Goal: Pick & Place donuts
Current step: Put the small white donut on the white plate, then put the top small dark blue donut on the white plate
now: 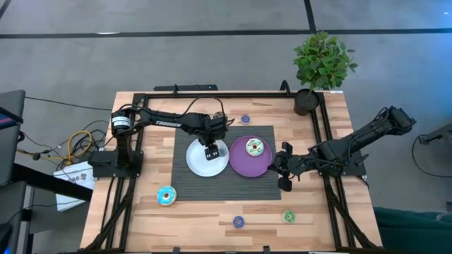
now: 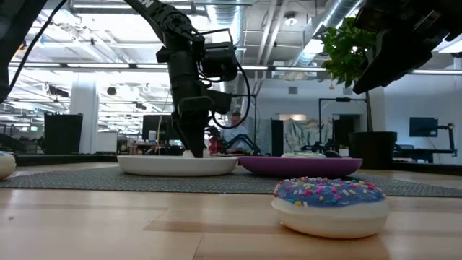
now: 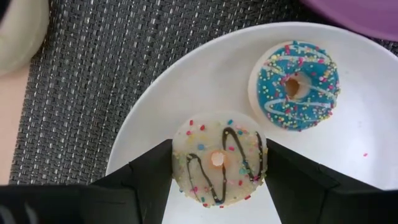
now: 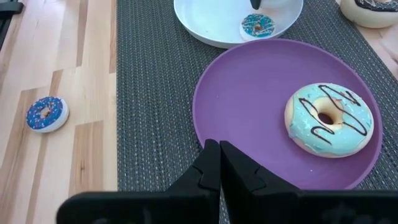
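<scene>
**Left wrist view: white donut over the plate, not yet let go**

Left gripper (image 3: 217,180) closed snugly round a white sprinkled donut (image 3: 217,160), right over the white plate (image 1: 205,161). Could stick to a finger or roll onto the mat (image 1: 183,185) if released tilted. Could also bump the blue donut (image 3: 297,85) sitting at about 1 o'clock from it on the same plate.

Purple plate (image 4: 249,106) holding one pale-blue donut (image 4: 328,120). Right gripper (image 4: 219,163) pinched fully together, holding nothing, parked at that plate's 3 o'clock edge. More donuts loose on the table (image 1: 205,226).
</scene>
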You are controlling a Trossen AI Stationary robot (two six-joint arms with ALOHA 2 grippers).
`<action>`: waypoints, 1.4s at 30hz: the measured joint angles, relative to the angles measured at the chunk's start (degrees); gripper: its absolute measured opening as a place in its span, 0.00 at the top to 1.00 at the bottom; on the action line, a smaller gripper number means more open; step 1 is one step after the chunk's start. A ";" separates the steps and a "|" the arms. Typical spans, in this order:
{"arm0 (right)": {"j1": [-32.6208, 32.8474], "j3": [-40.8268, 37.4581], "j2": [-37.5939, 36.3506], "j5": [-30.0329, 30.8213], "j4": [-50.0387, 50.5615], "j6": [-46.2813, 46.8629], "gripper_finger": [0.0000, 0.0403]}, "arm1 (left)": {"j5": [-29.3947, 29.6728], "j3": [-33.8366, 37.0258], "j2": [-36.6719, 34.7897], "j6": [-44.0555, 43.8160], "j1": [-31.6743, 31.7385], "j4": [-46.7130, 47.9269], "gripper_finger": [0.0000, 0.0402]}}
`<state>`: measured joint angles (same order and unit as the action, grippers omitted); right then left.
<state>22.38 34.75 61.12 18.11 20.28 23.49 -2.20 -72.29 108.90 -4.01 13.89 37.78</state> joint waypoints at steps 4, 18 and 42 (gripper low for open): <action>-0.01 0.02 0.00 0.00 0.01 0.00 1.00 | 1.39 0.00 0.00 -0.13 0.01 0.06 0.42; -0.01 0.02 0.00 -0.02 0.01 -0.01 1.00 | 1.51 -0.02 0.00 0.32 0.02 0.24 0.27; 0.01 0.02 0.00 -0.26 0.01 -0.06 1.00 | 1.21 -0.07 -9.95 -9.51 0.04 5.54 0.27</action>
<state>22.39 34.76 61.12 17.84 20.29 23.42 -0.99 -72.36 98.95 -13.52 13.93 43.32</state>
